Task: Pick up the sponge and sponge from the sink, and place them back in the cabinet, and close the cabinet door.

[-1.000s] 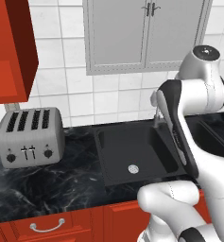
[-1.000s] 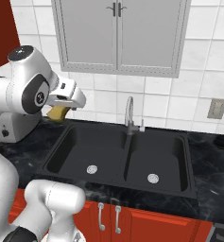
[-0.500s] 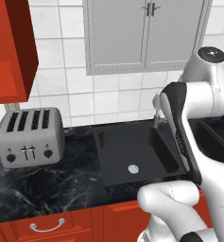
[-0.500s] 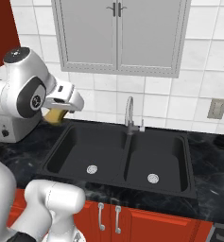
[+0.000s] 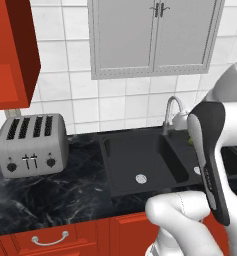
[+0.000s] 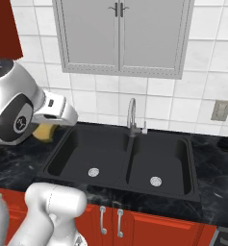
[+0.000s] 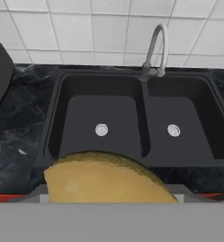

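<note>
lowered now, sponge (image 7: pixel 106 179) sits clamped between jaws above sink (image 7: pixel 142 123).

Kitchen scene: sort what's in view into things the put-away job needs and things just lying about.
Job:
- tan-yellow sponge, held in the end effector
- sink, both basins bare
- red cabinet

Lying about:
- toaster
- grey double-door unit
- faucet
- wall outlet
</note>
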